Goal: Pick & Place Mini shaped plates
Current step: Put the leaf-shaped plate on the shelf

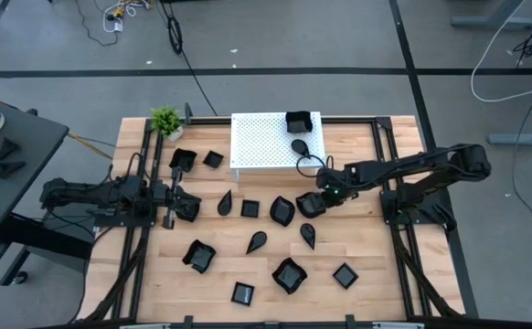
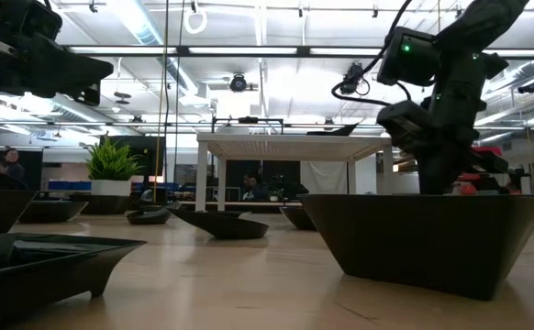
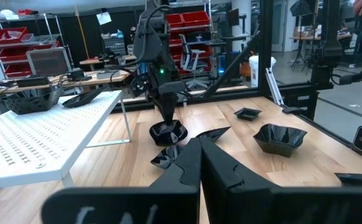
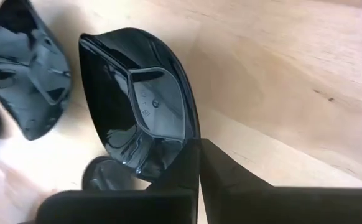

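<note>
Hidden and cut-off parts

The right gripper (image 4: 198,144) is covering the black dish's (image 4: 137,106) near rim; the neighbouring dish (image 4: 25,74) is running off-frame.

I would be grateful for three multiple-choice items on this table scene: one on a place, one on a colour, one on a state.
1. Where is the right gripper?
A. in front of the white perforated stand, among the plates
B. beside the green plant
C. off the table

2. What colour are the mini plates, such as the wavy one?
A. white
B. glossy black
C. red

3. How are the right gripper's fingers?
A. wide open above bare wood
B. out of sight
C. closed on the rim of a plate

Answers: 1 A, the high view shows it just in front of the stand. 2 B, every dish is black. 3 C, the right wrist view shows the fingers meeting at the dish's edge.
</note>
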`<state>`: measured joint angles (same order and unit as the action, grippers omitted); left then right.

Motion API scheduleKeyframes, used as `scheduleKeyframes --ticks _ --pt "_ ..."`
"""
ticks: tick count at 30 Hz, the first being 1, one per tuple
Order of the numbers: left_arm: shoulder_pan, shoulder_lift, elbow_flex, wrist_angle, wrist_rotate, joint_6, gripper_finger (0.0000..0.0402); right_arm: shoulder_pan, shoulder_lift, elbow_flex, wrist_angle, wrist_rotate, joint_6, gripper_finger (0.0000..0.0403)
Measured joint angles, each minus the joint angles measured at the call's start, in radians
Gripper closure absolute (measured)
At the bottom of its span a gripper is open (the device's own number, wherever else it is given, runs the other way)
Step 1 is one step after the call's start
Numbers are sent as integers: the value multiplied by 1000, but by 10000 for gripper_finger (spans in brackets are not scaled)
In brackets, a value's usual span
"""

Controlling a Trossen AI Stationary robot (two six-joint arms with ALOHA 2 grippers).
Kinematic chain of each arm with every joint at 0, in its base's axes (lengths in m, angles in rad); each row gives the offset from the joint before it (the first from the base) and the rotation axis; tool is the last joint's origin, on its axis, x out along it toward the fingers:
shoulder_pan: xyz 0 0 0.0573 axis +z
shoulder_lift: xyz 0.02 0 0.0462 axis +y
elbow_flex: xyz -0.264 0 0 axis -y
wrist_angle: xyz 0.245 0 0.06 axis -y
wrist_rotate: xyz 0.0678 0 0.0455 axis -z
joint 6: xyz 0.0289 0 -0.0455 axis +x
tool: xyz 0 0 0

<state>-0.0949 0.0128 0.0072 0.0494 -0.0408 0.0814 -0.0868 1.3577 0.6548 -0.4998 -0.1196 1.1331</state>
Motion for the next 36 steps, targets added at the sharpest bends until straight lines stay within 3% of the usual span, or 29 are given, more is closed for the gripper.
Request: scheduleKeyframes --ticks 11,22,36 --pt "0 0 0 0 0 0 399 0 -94 51 9 -3 12 398" --pt "0 0 0 0 0 0 399 -14 -91 394 -24 -1 -42 398" --pt "0 0 0 0 0 0 399 -109 73 723 -18 -4 -99 398"
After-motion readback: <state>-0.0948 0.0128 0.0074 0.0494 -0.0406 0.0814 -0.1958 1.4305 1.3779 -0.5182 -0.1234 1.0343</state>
